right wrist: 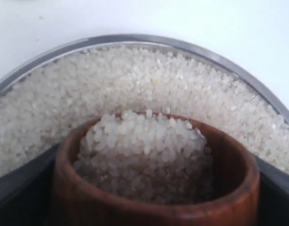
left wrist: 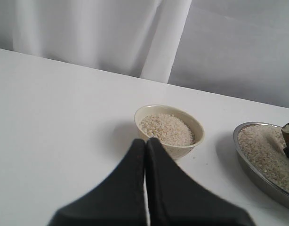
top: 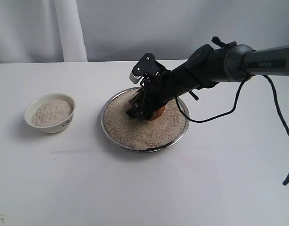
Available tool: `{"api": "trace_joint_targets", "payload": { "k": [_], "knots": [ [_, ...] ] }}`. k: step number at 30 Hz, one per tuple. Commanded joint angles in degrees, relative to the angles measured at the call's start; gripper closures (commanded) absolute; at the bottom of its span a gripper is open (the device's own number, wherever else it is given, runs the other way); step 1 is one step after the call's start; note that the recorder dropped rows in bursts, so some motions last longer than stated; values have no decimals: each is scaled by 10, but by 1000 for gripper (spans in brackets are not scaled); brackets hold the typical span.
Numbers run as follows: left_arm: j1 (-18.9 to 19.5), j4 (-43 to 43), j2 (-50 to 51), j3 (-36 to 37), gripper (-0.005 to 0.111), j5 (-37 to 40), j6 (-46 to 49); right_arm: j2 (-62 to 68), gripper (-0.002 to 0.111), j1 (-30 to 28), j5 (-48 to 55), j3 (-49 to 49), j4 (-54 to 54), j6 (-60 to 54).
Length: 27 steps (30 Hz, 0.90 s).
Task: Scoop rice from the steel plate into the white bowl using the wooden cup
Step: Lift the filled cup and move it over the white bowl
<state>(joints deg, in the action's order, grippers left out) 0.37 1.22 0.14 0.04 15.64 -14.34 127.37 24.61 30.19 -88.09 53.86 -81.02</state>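
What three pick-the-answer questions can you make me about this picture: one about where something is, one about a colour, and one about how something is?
1. In the exterior view, where is the white bowl compared with the steel plate?
A) to its left
B) to its right
C) stacked on top of it

2. What colour is the wooden cup?
A) blue
B) reddish-brown
C) green

3. What is inside the cup?
A) nothing
B) water
C) rice

Answers:
1 A, because the bowl stands apart on the table, left of the plate.
2 B, because the right wrist view shows its rim and wall as reddish-brown wood.
3 C, because pale grains are heaped inside it.
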Motion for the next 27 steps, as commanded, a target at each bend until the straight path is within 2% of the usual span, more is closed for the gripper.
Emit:
{"api": "trace_joint_targets", "payload": {
  "k": [1,14,19,23,25,27],
  "knots": [
    [-4,-2,-1,0,107,-4,-2,-24,108,0,-13,3,26,-10],
    [-4,-2,-1,0,107,-4,-2,-65,108,7,-15,-16,57,-29],
    [-4,-2,-1,0,107,-4,-2,-62,108,43,-37,-68,57,-23],
    [-4,-2,-1,0,107,-4,-2,-37,108,109,-102,-148,36,-6],
    [-4,-2,-1,0,107,-4,-2,-13,108,134,-113,-196,-33,54],
    [-4,-2,-1,0,107,-4,-2,20,108,159,-109,-253,-196,195]
  ]
}}
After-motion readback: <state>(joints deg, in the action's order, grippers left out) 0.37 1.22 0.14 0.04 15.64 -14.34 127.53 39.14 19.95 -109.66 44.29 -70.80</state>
